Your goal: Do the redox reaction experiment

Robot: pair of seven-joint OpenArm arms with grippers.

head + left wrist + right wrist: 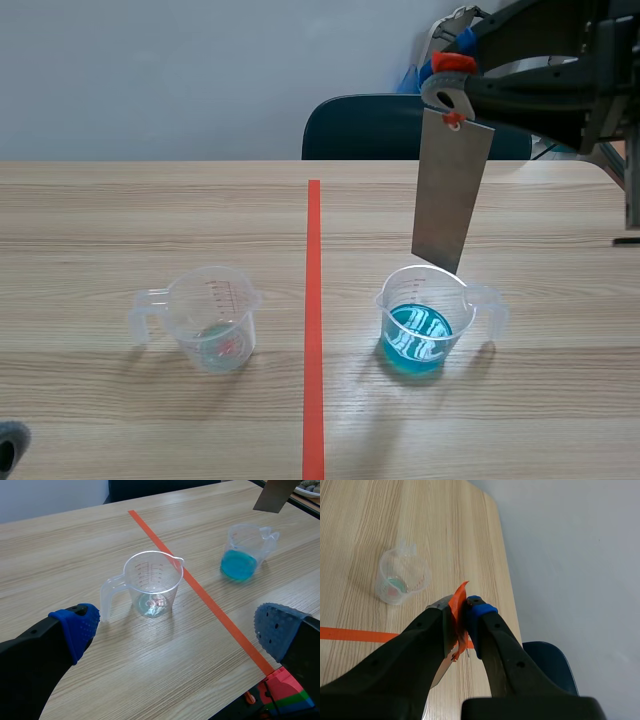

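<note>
The left arm's jaws sit low at the near edge of the pale wooden table (100,220), wide apart and holding nothing, blue dotted pads (75,625) showing; ahead of them stands a clear plastic measuring cup (152,582) with only a trace of residue, left of the orange-red tape line (313,320); right of the line is a second clear measuring cup (425,325) holding blue liquid; the right arm's jaws, raised, are clamped on the orange-tagged top of a flat grey metal strip (450,190) hanging above that cup, clear of the liquid.

No legible text or numbers. Red scale lines printed on clear measuring cup (152,580); figures beside them too small to be read.
</note>
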